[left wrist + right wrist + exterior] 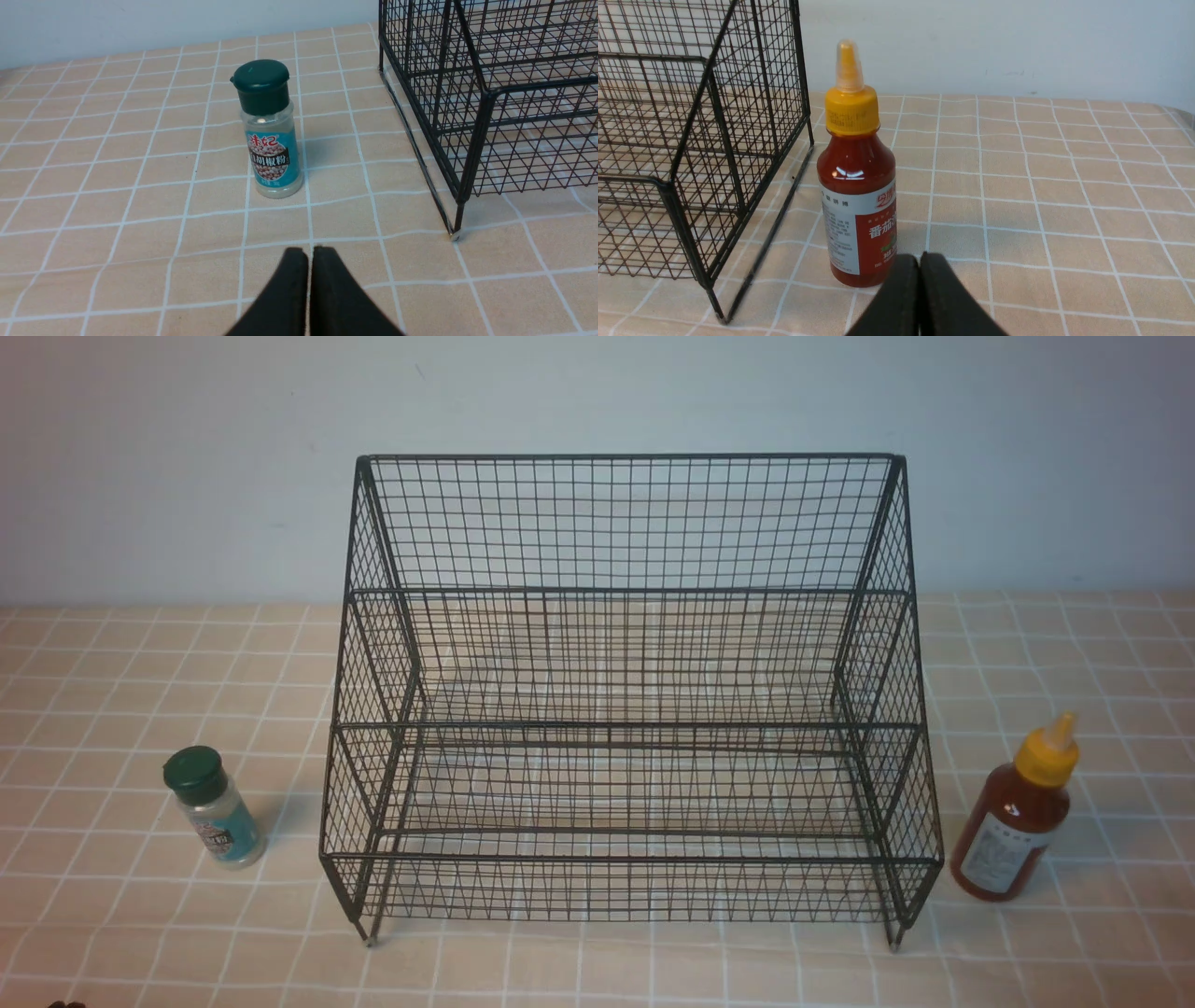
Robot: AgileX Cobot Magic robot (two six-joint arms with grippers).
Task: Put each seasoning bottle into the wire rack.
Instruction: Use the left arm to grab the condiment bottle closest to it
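Observation:
The black wire rack (625, 709) stands mid-table with nothing on its tiers. A small clear shaker (215, 807) with a dark green cap and teal label stands upright to its left. A red-brown sauce bottle (1018, 812) with a yellow nozzle cap stands upright to its right. Neither arm shows in the front view. In the left wrist view my left gripper (310, 249) is shut and empty, short of the shaker (270, 130), with the rack's corner (472, 140) beside it. In the right wrist view my right gripper (920, 255) is shut and empty, just in front of the sauce bottle (857, 186), next to the rack's side (700, 140).
The table is covered with a peach cloth (112, 691) printed with a white grid. A pale wall (187, 457) rises close behind the rack. The rack rests on short feet (371, 941).

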